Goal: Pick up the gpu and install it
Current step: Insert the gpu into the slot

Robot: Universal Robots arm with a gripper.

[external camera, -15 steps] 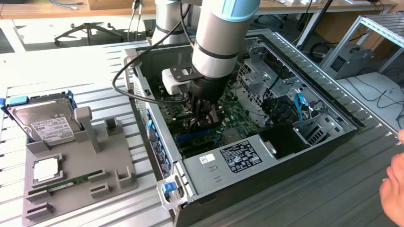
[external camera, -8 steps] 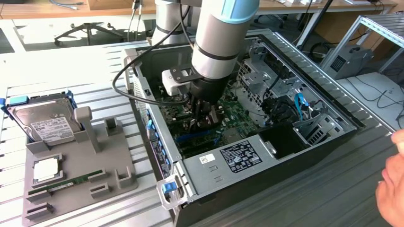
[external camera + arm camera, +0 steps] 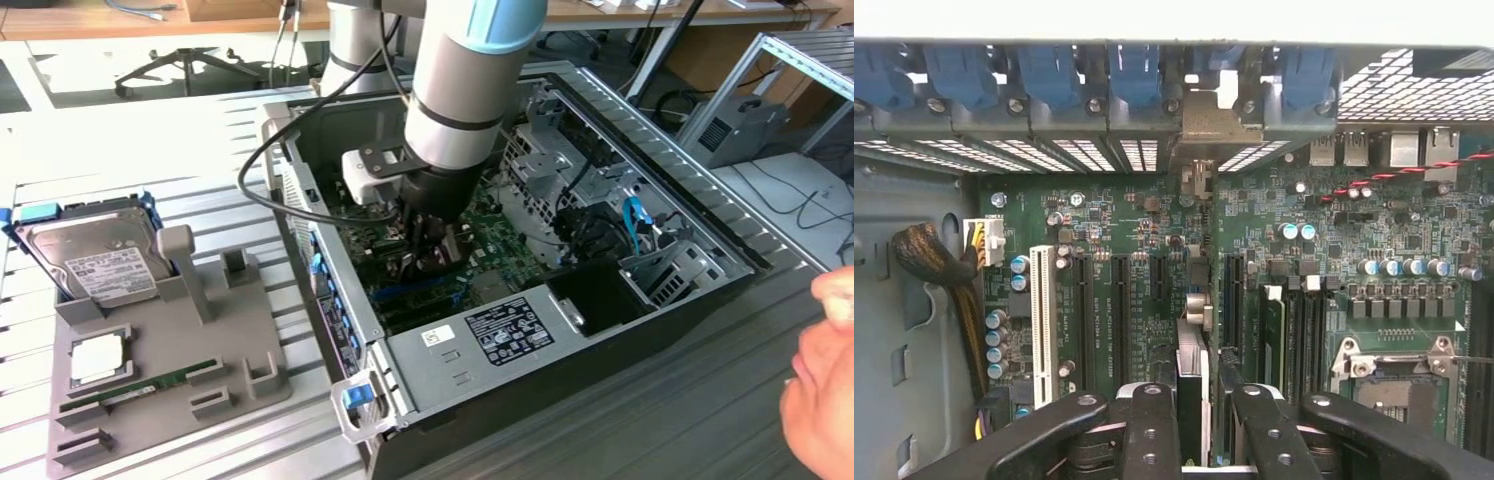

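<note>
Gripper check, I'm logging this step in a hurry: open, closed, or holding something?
Gripper: closed on the gpu, held edge-on over the motherboard slots inside the case.

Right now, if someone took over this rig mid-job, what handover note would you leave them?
Gripper: fingers shut on the gpu, down inside the open PC case.
Gpu: held edge-on over the motherboard, in line with an expansion slot, its metal bracket at the rear wall.
Done: gpu picked up and brought into the case.
Left: gpu not released; I cannot tell whether it is fully seated.
Note: a person's hand is at the exterior view's right edge.
</note>
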